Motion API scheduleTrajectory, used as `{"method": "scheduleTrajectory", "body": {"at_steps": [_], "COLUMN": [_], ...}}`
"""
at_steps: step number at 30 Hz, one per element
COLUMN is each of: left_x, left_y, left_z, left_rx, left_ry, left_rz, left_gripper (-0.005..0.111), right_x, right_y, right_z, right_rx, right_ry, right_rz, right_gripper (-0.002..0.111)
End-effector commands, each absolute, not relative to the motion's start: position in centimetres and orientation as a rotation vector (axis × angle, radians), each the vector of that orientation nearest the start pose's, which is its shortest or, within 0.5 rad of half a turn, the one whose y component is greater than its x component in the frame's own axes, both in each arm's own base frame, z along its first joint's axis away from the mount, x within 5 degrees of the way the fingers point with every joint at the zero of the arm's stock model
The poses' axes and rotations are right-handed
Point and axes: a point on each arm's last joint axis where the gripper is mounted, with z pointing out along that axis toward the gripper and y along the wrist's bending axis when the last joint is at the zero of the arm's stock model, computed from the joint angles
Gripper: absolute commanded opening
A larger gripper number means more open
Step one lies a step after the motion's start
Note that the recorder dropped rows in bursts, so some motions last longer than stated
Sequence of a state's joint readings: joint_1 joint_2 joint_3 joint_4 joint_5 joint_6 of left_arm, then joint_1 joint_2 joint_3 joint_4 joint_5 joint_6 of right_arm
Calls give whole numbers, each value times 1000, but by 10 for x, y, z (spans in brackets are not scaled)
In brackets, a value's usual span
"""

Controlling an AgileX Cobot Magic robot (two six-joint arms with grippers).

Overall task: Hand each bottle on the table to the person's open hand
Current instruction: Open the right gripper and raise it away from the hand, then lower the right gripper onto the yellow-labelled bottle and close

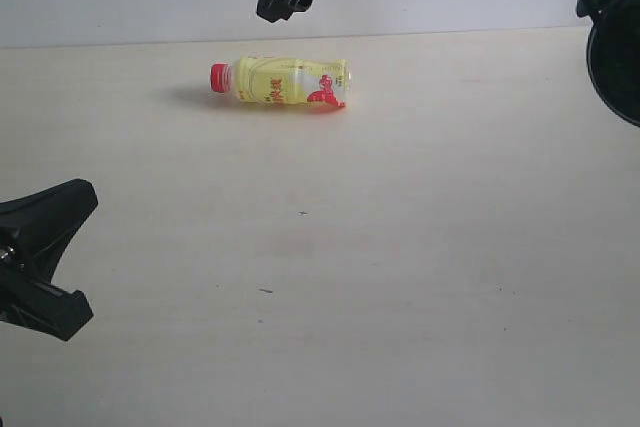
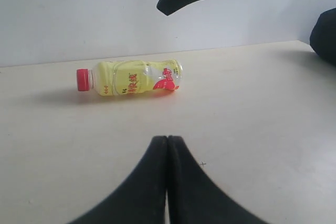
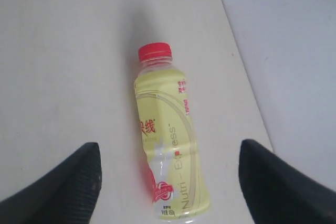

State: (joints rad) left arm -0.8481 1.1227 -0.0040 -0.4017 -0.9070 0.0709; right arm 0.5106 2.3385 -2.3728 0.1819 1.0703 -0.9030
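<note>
Yellow bottle (image 1: pixel 283 82) lies sideways on the table (image 1: pixel 420 247); we see the right gripper (image 3: pixel 169 150) above it, jaws wide, empty; left gripper (image 2: pixel 167 148) closed, empty.

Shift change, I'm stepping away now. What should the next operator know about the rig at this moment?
Left gripper: shut, empty, away from the bottle.
Right gripper: open, above the yellow bottle, not gripping it.
The yellow bottle lies on its side near the far edge of the table; it is the only bottle in view. No person's hand is in view.
Left to do: grasp it and hand it over.
</note>
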Motion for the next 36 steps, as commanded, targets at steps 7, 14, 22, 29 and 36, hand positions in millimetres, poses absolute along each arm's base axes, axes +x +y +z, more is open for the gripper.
{"method": "scheduleTrajectory", "body": {"at_steps": [7, 14, 22, 29, 36], "left_x": [116, 116, 116, 116, 116], "left_y": [-90, -90, -90, -90, -90], "left_z": [176, 176, 176, 176, 176], "left_rx": [344, 344, 346, 346, 346], "left_ry": [1715, 1715, 1715, 1715, 1715], "left_rz": [-492, -492, -490, -490, -490], "left_gripper": [0, 0, 0, 0, 0], "right_x": [453, 457, 458, 464, 474], "right_y": [265, 268, 269, 251, 249], "right_z": [264, 243, 234, 231, 229], "right_rx": [-1652, -1683, -1713, -1679, -1637], "right_ry": [1961, 1987, 1987, 2112, 2029], "right_rz": [12, 28, 29, -144, -41], "right_gripper": [87, 84, 82, 90, 92]}}
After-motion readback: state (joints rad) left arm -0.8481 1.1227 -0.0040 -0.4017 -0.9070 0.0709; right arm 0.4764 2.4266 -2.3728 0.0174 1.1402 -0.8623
